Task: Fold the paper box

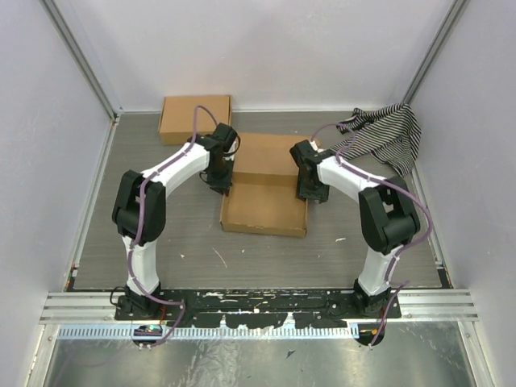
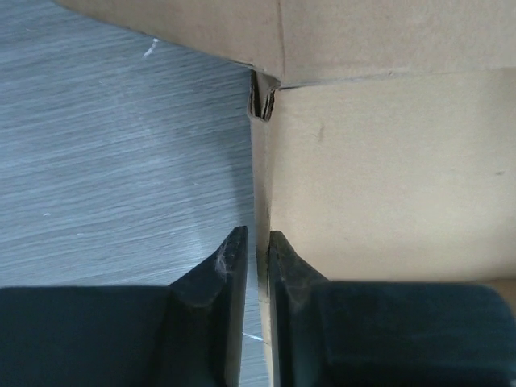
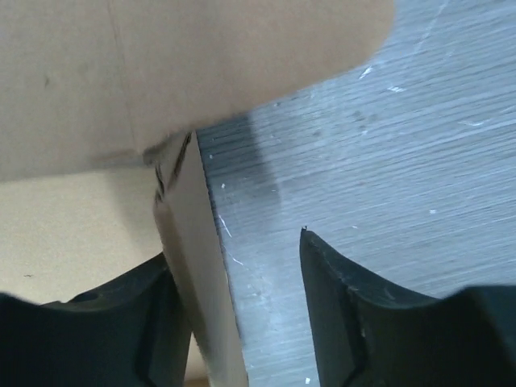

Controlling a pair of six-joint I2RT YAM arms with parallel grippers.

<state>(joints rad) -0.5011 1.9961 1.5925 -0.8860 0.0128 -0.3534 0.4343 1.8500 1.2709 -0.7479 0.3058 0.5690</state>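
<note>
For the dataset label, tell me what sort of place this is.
Probably a lab robot test cell: plain white walls on aluminium framing enclose a grey table. The left arm and right arm are bolted at its near edge, working a paper box.

- Left arm (image 1: 173, 169), white shell with black joints: elbow raised, forearm reaching forward and inward, wrist pointing down.
- Left gripper (image 2: 256, 238), black, two-fingered: jaws almost together, loosely around a side wall of the brown corrugated-cardboard paper box (image 1: 266, 205).
- Right arm (image 1: 355, 177), white and black: mirrored pose.
- Right gripper (image 3: 234, 250), black: jaws apart, straddling the opposite wall.
</note>
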